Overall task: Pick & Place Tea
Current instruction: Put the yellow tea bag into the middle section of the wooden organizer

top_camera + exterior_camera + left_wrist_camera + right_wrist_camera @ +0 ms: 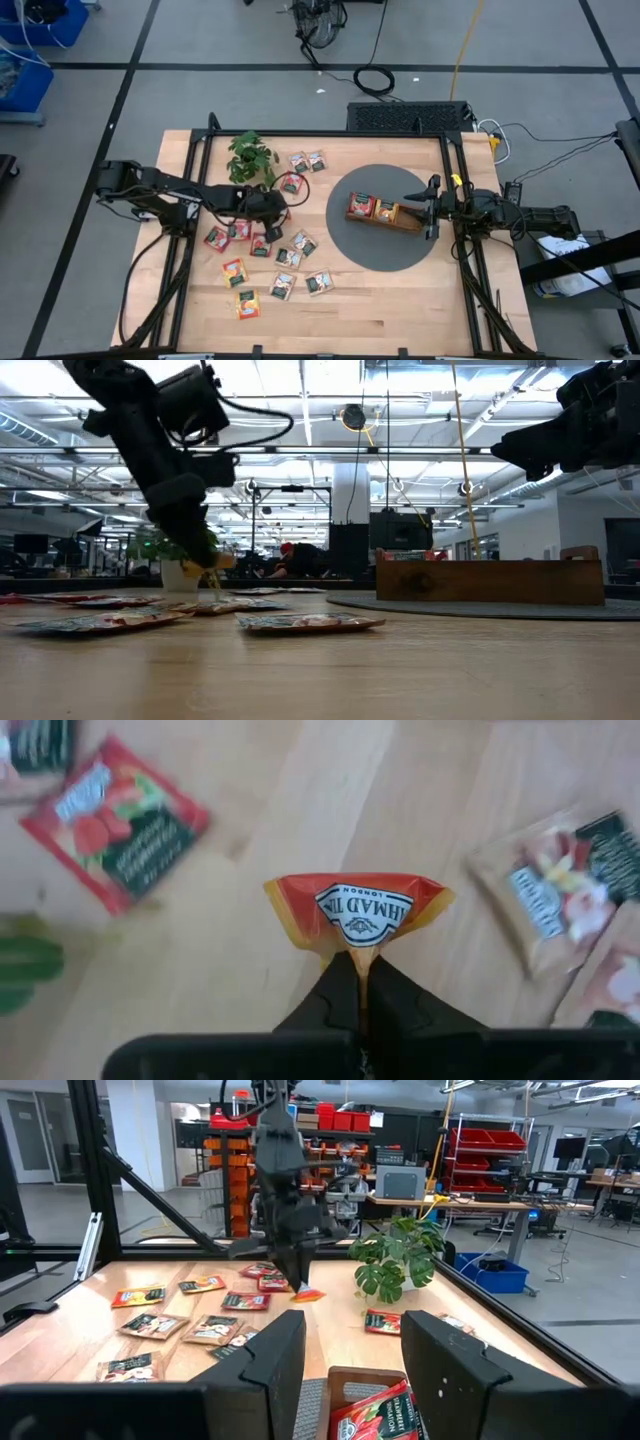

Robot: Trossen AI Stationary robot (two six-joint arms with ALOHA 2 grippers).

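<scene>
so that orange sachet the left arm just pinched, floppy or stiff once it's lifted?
Probably floppy: the orange sachet is bowed and creased where the left gripper pinches one edge, jaws shut on it. Likely very light, since that thin edge grip appears enough to hold it clear of the table. It may swing or slip during travel.

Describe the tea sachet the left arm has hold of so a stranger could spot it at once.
Start at the leafy plant on the wooden table; just in front of it the left pincer is shut on an orange-red sachet. Unlike the sachets lying flat around it, it hangs crumpled, pinched by one edge, clear of the tabletop.
</scene>
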